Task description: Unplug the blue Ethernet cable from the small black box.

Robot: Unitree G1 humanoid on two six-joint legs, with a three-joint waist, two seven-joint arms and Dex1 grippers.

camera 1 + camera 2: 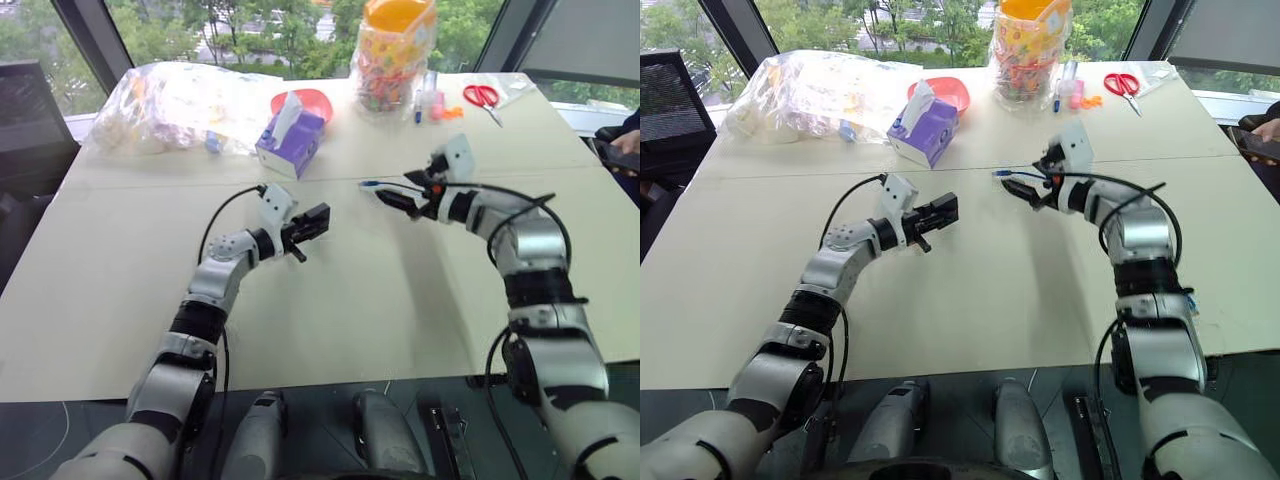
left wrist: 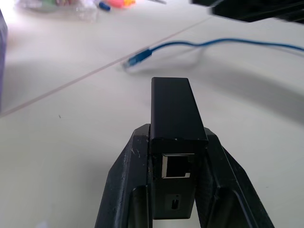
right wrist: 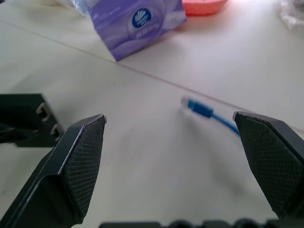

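Note:
My left gripper (image 1: 312,225) is shut on the small black box (image 2: 175,118), holding it just above the table with its empty port facing the wrist camera. The blue Ethernet cable (image 2: 142,56) is apart from the box. Its plug end (image 3: 202,108) hovers low over the table's seam line, and the cord trails off toward my right gripper (image 1: 395,197). That gripper stands open, fingers wide apart (image 3: 169,116), pointing toward the box (image 3: 23,114) with nothing clamped between them.
A purple tissue box (image 1: 290,140) and a red bowl (image 1: 305,100) stand behind the left gripper. At the back are a clear plastic bag (image 1: 180,105), a candy jar (image 1: 395,50) and red scissors (image 1: 483,97). A person's hand (image 1: 625,150) shows at the right edge.

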